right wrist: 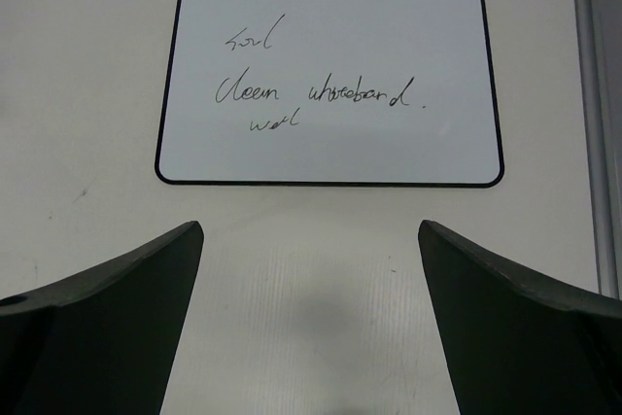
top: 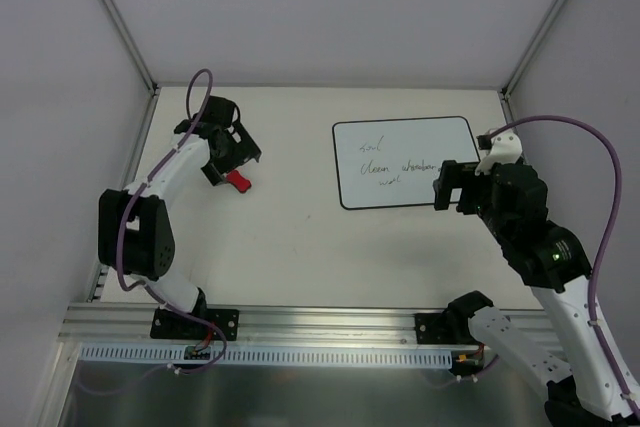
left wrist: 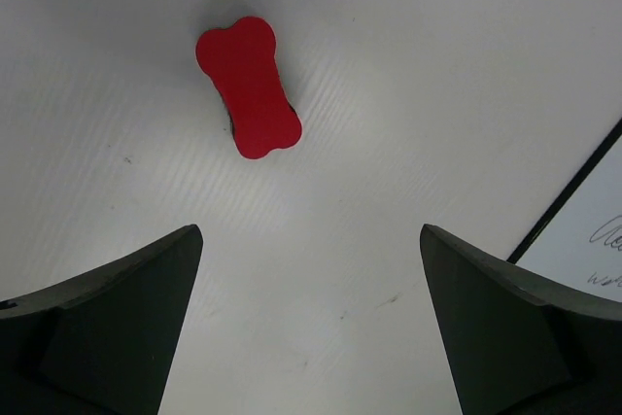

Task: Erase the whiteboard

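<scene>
Hovering left pincer (left wrist: 309, 235) spread apart near red eraser (left wrist: 248, 86), right pincer (right wrist: 309, 230) spread apart before handwritten whiteboard (right wrist: 330, 80)

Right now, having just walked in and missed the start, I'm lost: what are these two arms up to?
Neither arm holds anything. The left gripper hangs open over the table, with the red bone-shaped eraser lying just ahead of it, untouched. The right gripper is open too and faces the whiteboard, which lies flat on the table. The handwriting on the board is all there, so no erasing has been done yet.
</scene>
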